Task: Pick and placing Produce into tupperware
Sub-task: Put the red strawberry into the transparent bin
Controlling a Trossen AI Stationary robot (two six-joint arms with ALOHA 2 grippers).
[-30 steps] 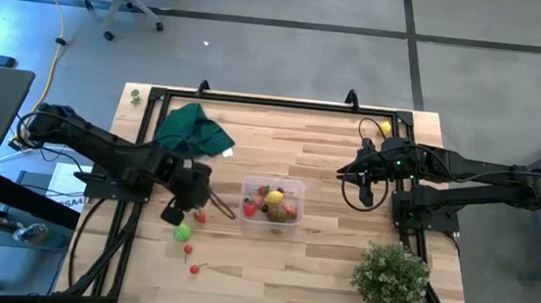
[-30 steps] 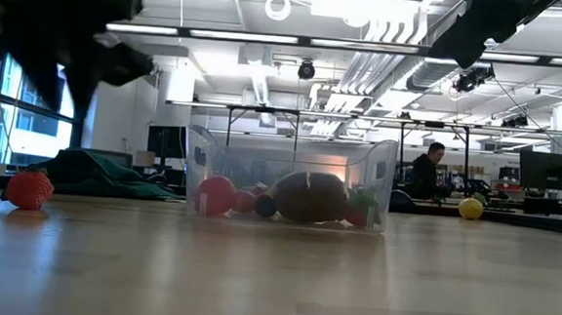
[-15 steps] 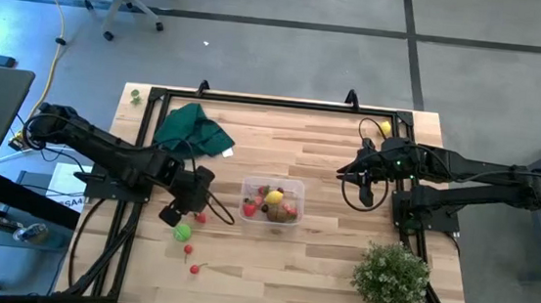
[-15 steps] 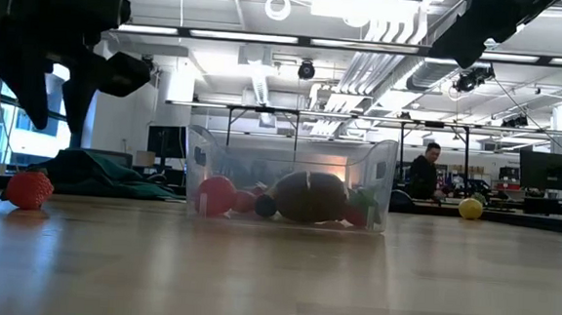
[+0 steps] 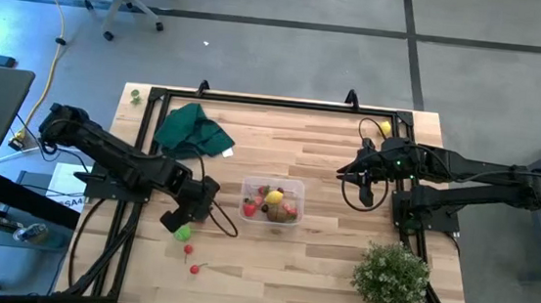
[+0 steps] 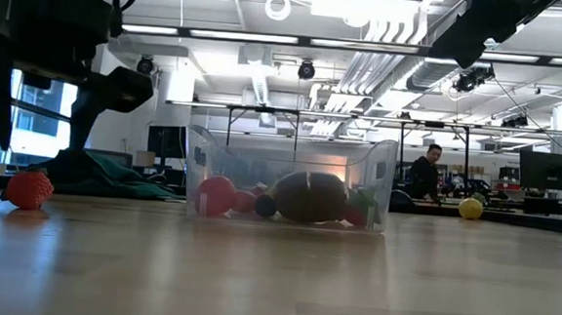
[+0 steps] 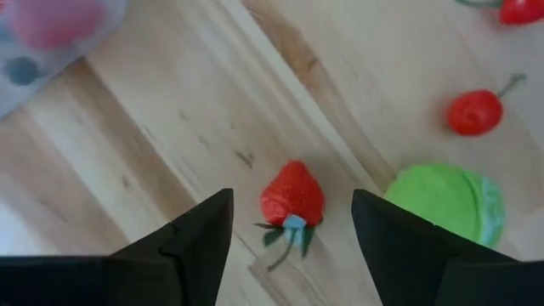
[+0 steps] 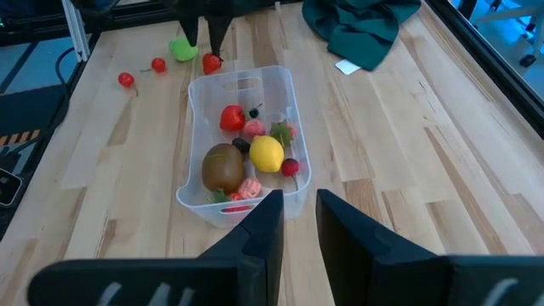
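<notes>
Produce partly packed in the tupperware, left arm low over a loose strawberry.

High view: the tupperware (image 5: 272,202) sits mid-surface; the left gripper (image 5: 189,215) reaches down just beside its left end, above the green piece (image 5: 183,232), while the right gripper (image 5: 360,182) waits well apart on the right.
Low view: the tub (image 6: 290,178) holds red and brown pieces; a strawberry (image 6: 28,188) lies on the wooden surface (image 6: 284,275) to its left.
Left wrist view: fingers (image 7: 200,238) spread open, straddling the strawberry (image 7: 291,195) without touching it.
Right wrist view: fingers (image 8: 262,223) nearly closed, empty, pointing toward the tub (image 8: 242,140).
</notes>
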